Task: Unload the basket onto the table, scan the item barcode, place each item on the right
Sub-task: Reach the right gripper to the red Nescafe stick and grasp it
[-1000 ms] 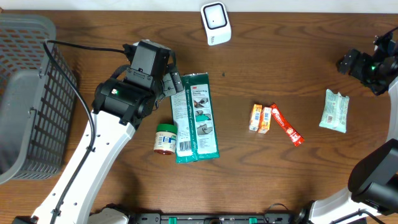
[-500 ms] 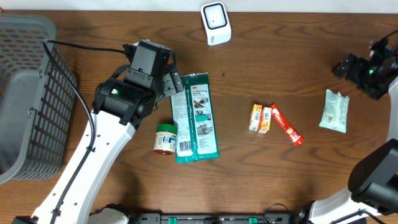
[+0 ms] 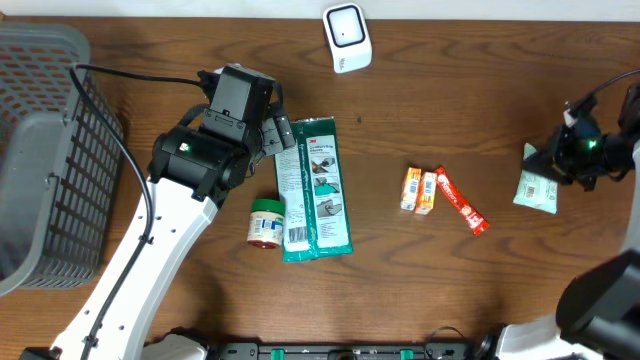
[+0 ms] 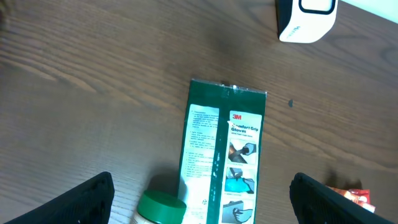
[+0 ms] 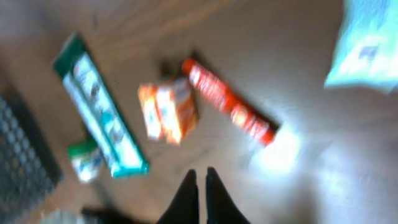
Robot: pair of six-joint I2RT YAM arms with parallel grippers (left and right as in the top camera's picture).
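My right wrist view is smeared throughout: no print reads on the orange boxes [image 5: 168, 112] or the red stick [image 5: 230, 102], and the pale packet [image 5: 367, 43] runs off the right edge. From overhead, my right gripper [image 5: 199, 177] hides that packet's far end. In my left wrist view the scanner [image 4: 306, 18] is cut by the far edge, and the jar [image 4: 160, 208] and green package [image 4: 217, 155] by the near one.

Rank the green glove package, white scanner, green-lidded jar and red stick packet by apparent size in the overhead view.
1. green glove package
2. white scanner
3. green-lidded jar
4. red stick packet, longer than the jar but much thinner, so smallest by area.
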